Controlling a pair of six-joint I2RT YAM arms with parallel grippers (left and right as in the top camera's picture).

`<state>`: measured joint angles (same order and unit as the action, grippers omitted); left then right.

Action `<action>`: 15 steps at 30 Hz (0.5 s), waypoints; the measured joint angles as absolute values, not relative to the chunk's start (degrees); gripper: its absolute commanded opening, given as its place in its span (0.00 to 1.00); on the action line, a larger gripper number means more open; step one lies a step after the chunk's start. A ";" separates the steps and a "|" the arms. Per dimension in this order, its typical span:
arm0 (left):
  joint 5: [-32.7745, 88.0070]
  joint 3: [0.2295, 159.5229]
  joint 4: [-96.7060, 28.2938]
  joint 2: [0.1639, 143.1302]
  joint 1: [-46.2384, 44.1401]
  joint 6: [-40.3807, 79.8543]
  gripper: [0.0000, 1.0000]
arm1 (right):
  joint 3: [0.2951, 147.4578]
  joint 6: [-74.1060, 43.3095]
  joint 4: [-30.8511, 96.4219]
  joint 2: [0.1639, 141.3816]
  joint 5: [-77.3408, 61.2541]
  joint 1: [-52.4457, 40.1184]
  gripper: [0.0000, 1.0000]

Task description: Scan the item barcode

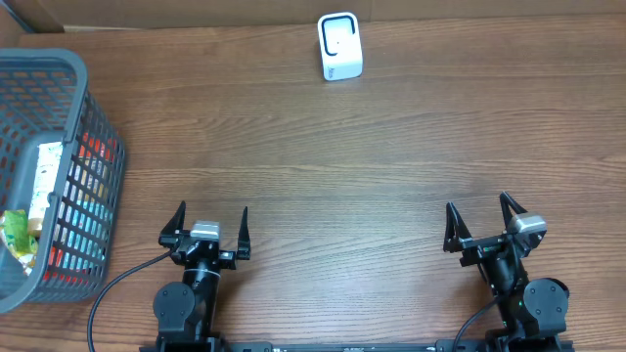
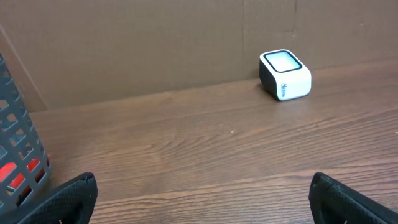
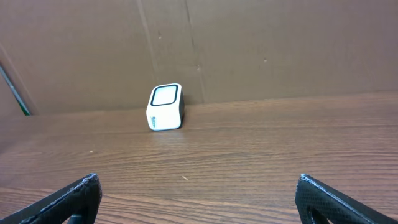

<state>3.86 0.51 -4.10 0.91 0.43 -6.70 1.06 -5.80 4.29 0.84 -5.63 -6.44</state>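
Left gripper (image 1: 212, 217): at the near bench edge, jaws spread wide, grasping nothing.
Right gripper (image 1: 478, 207): at the near edge on the other side, likewise released and holding nothing.
Bench (image 1: 342, 166): brown wood grain.
Basket (image 1: 96, 171): grey plastic mesh, at the left edge, beyond and to the left of the left gripper.
Items: a white box (image 1: 44, 176) and a green packet (image 1: 16, 235) lie inside the basket; red and blue packs show through its mesh.
Scanner (image 1: 339, 46): white block with a dark-rimmed window, standing at the far side, well apart from both grippers.
Cardboard wall (image 2: 155, 43): brown, just behind the scanner.
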 measured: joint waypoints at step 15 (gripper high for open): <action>3.84 3.77 -4.78 7.55 0.43 -7.33 1.00 | 2.13 -5.80 9.23 0.84 -8.71 -6.42 1.00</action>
